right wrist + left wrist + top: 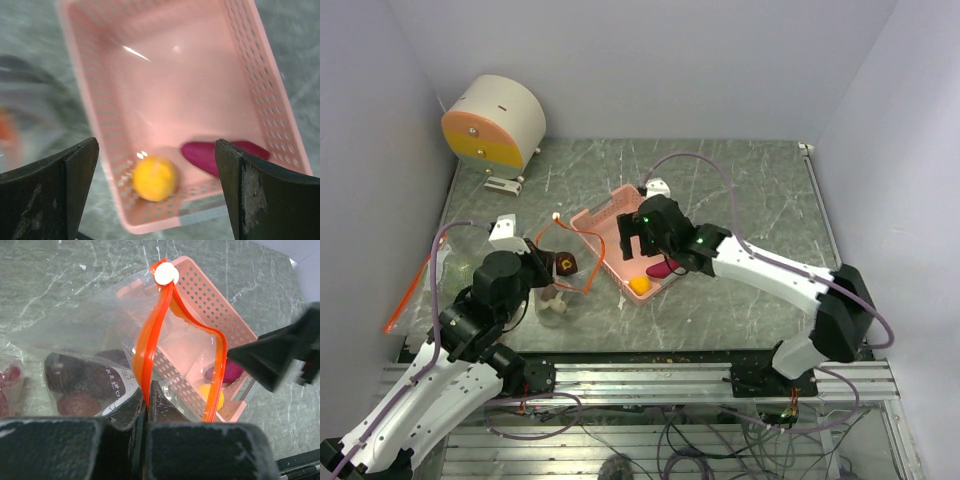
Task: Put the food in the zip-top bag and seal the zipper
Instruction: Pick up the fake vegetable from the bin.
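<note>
Food [75,385] is partly bagged: left gripper [148,390] pinches the zipper [150,340], holding the zip-top bag [75,325] agape; right gripper [156,144], wide open and empty, must next grasp the orange-yellow fruit [155,178] at the near end of the pink basket [85,100].

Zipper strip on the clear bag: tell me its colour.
The zipper is orange-red, clearest in the left wrist view.

The green marbled worktop [740,200] carries a pink basket [608,224], the zip-top bag [85,325] beside it and a round drum [495,122].

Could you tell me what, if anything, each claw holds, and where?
The left claw pinches the zip-top bag by its zipper; the right claw holds nothing.
</note>
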### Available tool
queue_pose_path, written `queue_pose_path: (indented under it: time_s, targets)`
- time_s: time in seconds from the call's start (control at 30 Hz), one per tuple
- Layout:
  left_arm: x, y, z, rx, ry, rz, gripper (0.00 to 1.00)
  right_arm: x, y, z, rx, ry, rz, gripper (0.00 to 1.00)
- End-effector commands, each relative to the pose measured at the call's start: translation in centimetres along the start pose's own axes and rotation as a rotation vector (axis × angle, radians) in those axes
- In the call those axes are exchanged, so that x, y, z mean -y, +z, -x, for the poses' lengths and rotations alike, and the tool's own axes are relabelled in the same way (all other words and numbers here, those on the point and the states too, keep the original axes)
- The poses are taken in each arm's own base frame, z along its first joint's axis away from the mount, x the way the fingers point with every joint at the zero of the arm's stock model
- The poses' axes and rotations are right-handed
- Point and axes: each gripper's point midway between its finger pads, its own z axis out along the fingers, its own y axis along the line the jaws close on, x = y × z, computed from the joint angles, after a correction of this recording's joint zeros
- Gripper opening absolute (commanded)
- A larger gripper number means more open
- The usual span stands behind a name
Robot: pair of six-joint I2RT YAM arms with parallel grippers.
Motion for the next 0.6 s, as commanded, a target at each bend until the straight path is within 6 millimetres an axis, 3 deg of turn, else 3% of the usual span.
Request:
queue_pose_path:
  time_s: [0.0,0.17,0.57]
  targets:
    - [1.4,-0.3,1.1,0.032,-0.017,-0.063,0.07,6.1,1.4,-6.0,-0.251,0.026,-0.194,1.00]
    - [1.5,-0.2,0.9,0.022,-0.007,-0.068,0.07,8.1,2.8,-8.9,-0.345,0.050,-0.263,1.00]
    - [1.3,0.1,0.7,0.022,0.003,-0.062,0.07,9.5,4.9,-14.8,-0.517,0.041,-0.320,1.00]
